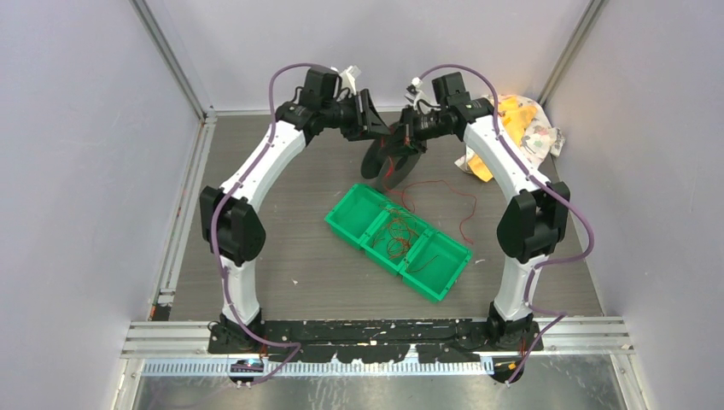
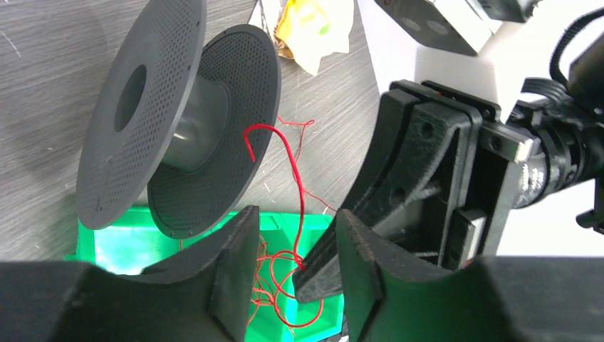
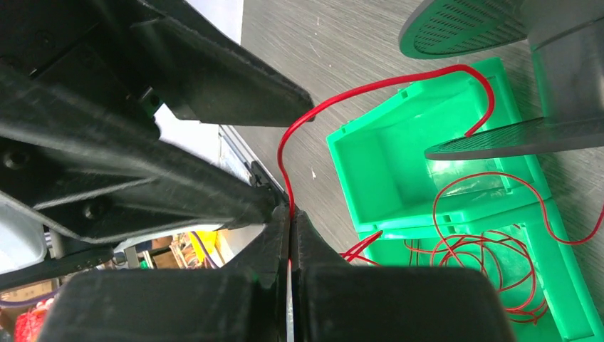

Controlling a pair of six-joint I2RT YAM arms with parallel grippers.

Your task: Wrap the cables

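Right pincer (image 3: 290,228), closest to the lens, is clamped shut on one hair-fine red cable (image 3: 377,88), which arcs to its free end at the black spool (image 2: 153,142). More cables lie looped in the green bin (image 3: 370,178) and across the surface (image 1: 282,231). Left pincer (image 2: 295,228) gapes, holding nothing. Likely weightless, limp, springy, tangle-prone; best pinched near the free end under gentle tension.

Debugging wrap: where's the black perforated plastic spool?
The spool stands on edge, centre rear in the top view, just beyond the green plastic tray's far end, by the thin red wire.
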